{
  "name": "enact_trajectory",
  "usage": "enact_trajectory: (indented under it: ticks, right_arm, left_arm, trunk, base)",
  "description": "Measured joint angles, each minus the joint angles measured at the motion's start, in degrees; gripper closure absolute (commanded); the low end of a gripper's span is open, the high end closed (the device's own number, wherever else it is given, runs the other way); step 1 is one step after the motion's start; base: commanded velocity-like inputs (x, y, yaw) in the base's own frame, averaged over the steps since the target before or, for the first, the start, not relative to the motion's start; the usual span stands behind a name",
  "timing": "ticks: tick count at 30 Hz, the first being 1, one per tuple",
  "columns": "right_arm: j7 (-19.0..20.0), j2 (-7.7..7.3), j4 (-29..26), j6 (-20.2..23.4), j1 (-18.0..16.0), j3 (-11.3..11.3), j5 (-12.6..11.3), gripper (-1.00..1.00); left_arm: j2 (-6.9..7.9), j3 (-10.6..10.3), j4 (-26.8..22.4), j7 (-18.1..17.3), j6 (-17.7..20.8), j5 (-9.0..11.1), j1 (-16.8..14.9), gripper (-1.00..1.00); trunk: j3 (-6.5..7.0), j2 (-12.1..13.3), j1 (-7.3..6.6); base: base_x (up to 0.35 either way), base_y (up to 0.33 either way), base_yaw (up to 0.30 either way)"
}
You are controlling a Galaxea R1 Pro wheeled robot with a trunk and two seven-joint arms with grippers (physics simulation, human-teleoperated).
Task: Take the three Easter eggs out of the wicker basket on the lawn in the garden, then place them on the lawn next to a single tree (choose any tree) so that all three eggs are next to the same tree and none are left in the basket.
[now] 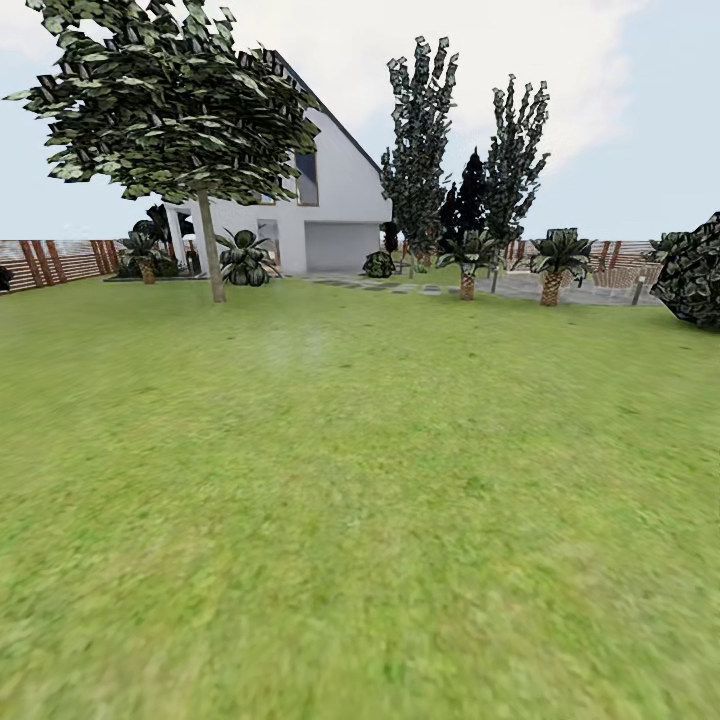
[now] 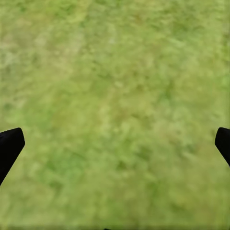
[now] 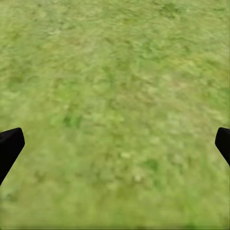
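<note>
Much of the head view is lawn [image 1: 360,500], running back to a white house [image 1: 335,215] at 12 o'clock and a brown slatted fence [image 1: 55,262] at 9 o'clock. One pale-trunked tree [image 1: 210,250] stands at 11 o'clock, well apart from the robot; darker trees [image 1: 420,150] rise at 1 o'clock. The left gripper [image 2: 115,143] and right gripper [image 3: 115,143] each hang over bare grass, fingertips spread wide, holding nothing. Judged from this, the robot is searching; the next move calls for turning to find the basket.
</note>
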Motion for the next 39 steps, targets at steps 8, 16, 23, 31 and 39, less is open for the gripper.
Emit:
enact_trajectory:
  ticks: [8, 16, 23, 31, 39]
  right_arm:
    - [0.2, 0.0, 0.2, -4.1, 0.0, -0.1, -0.2, -1.0]
    - [0.2, 0.01, 0.3, -5.2, 0.0, -0.1, -0.1, -1.0]
    - [0.2, -0.01, 0.3, -5.2, 0.0, -0.1, -0.1, -1.0]
    - [0.2, -0.01, 0.4, -5.2, 0.0, 0.0, -0.1, -1.0]
    - [0.0, -0.06, 0.5, -5.1, 0.0, 0.0, 0.0, -1.0]
  left_arm:
    - [0.03, 0.0, 0.0, 0.0, 0.0, 0.0, 0.0, -1.0]
    - [0.03, 0.0, -0.1, 0.0, 0.0, 0.0, 0.0, -1.0]
    - [0.03, 0.0, 0.0, 0.0, 0.0, 0.0, 0.0, -1.0]
    - [0.03, 0.0, 0.0, 0.0, 0.0, 0.0, 0.0, -1.0]
    - [0.04, 0.0, 0.0, 0.0, -0.1, 0.0, 0.0, -1.0]
  trunk:
    - [0.0, 0.0, -0.01]
    - [0.0, 0.0, -0.03]
    - [0.03, 0.0, -0.03]
    - [0.26, 0.0, -0.03]
    - [0.29, 0.0, -0.03]
  base:
    - [0.04, 0.023, 0.0]
    - [0.285, 0.158, 0.0]
    - [0.316, 0.125, -0.05]
    - [0.324, 0.02, -0.234]
    - [0.328, 0.0, -0.12]
